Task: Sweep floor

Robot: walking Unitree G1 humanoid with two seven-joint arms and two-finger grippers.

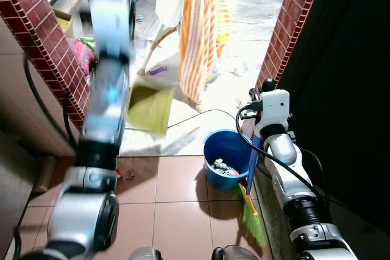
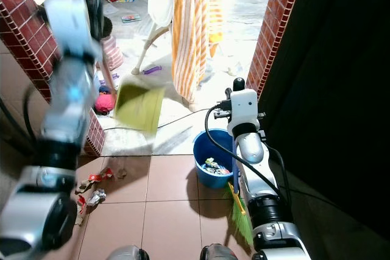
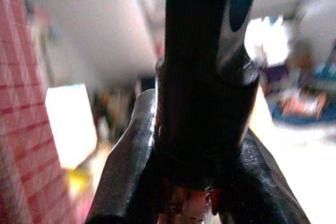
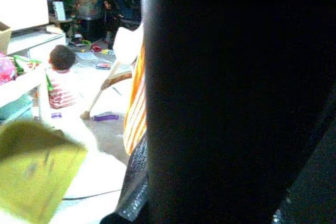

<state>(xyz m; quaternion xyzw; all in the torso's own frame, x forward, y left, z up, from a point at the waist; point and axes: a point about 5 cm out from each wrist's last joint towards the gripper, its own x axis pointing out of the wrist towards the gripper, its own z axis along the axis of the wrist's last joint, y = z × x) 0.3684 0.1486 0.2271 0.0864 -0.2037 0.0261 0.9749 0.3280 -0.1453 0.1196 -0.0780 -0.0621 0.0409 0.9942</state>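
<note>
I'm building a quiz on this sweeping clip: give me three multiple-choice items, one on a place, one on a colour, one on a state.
1. Where does the broom stand?
A. beside the blue bucket
B. on the chair
C. by the crumpled litter

2. What colour is the dustpan?
A. red
B. yellow-green
C. white

3. What is in the blue bucket?
A. water to the brim
B. nothing
C. some rubbish

Key:
1 A, its green bristles rest next to the bucket at the brick post.
2 B, the raised pan is yellow-green.
3 C, scraps lie at its bottom.
</note>
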